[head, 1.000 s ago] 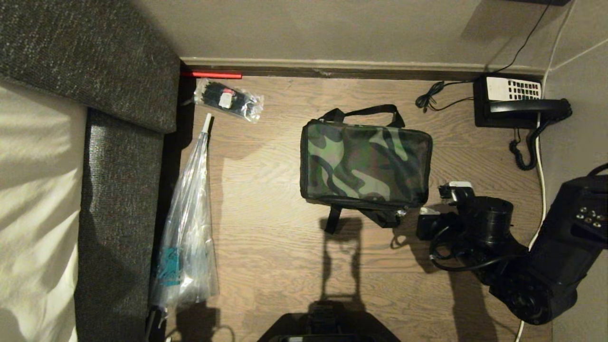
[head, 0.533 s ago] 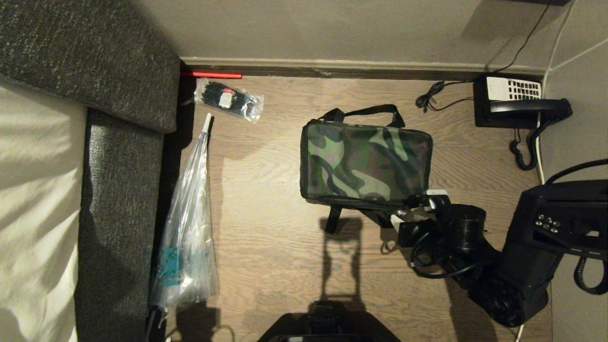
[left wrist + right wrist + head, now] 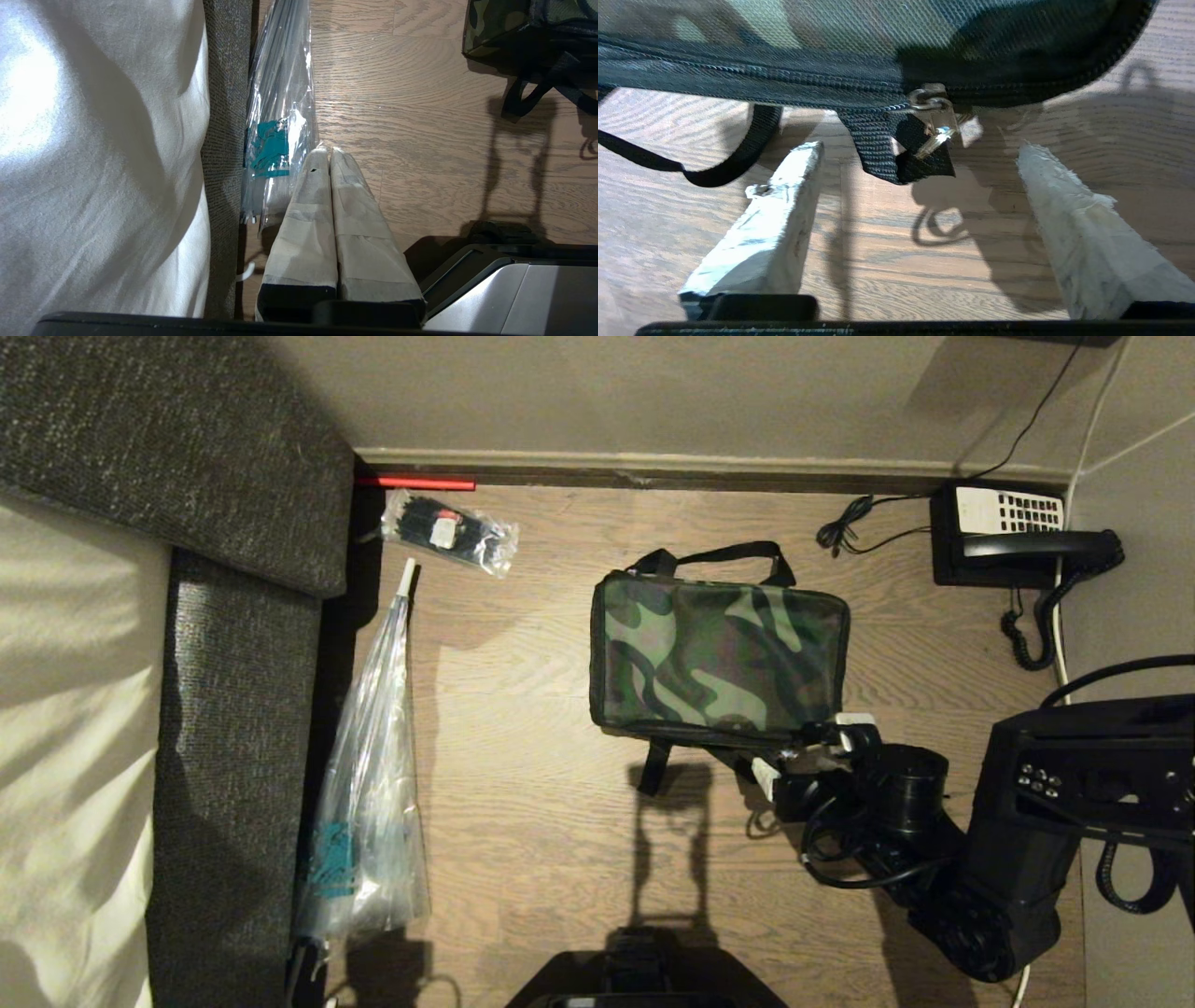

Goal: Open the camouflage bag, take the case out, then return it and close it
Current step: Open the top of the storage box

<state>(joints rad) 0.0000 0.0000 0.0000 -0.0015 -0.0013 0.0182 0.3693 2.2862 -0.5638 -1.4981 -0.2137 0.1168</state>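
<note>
Just short of the zipper pull, the right gripper [image 3: 920, 154] stood with its fingers spread wide and nothing between them.

Outward from those taped fingers [image 3: 784, 205], the metal zipper pull [image 3: 934, 126] hung dead ahead off the closed zipper, which ran crosswise to the reach along the near side of the camouflage bag [image 3: 717, 651]. That bag lay flat on the wooden floor [image 3: 523, 840], long axis left to right, still zipped, so the case was hidden. The left gripper [image 3: 330, 156], fingers pressed together, sat parked well apart beside a clear plastic sleeve [image 3: 280, 102]; the right arm was plainly nearer.

Black right arm [image 3: 1018, 831] — looped cable, white-taped fingers [image 3: 1087, 247] — silver-grey base [image 3: 514, 298].
</note>
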